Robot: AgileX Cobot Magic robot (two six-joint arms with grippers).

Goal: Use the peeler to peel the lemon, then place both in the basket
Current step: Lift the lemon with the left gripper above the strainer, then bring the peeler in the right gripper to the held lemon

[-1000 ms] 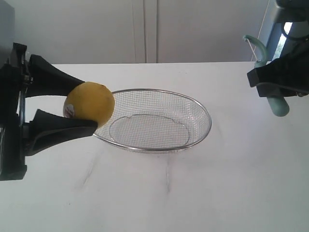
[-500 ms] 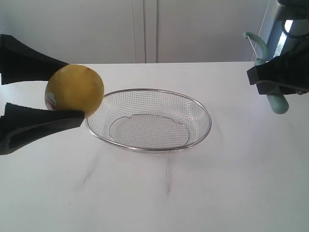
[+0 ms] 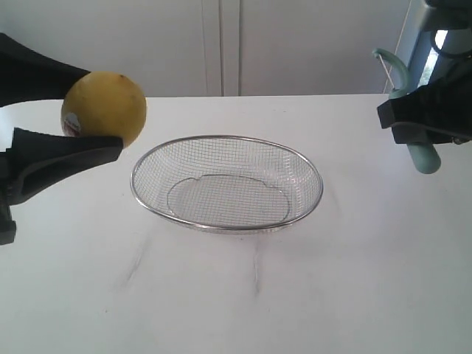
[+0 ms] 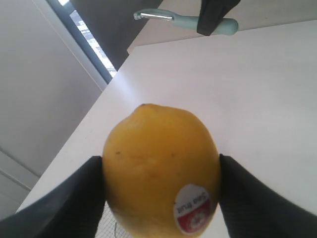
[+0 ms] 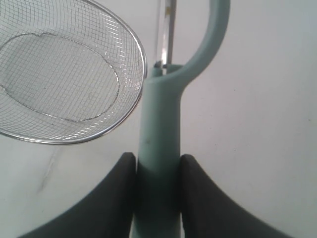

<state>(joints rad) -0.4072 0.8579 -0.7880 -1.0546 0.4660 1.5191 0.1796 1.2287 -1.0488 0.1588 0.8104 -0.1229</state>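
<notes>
Pinching the lemon (image 3: 103, 108) aloft, the left tool (image 4: 161, 193) seemingly offers it for peeling (peel intact); the right tool (image 5: 158, 191) clamps the peeler (image 5: 158, 124).

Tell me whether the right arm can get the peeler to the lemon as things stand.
Probably yes. The left tool holds the lemon raised in the open, the right tool grips the peeler, and only the low basket lies between them.
</notes>
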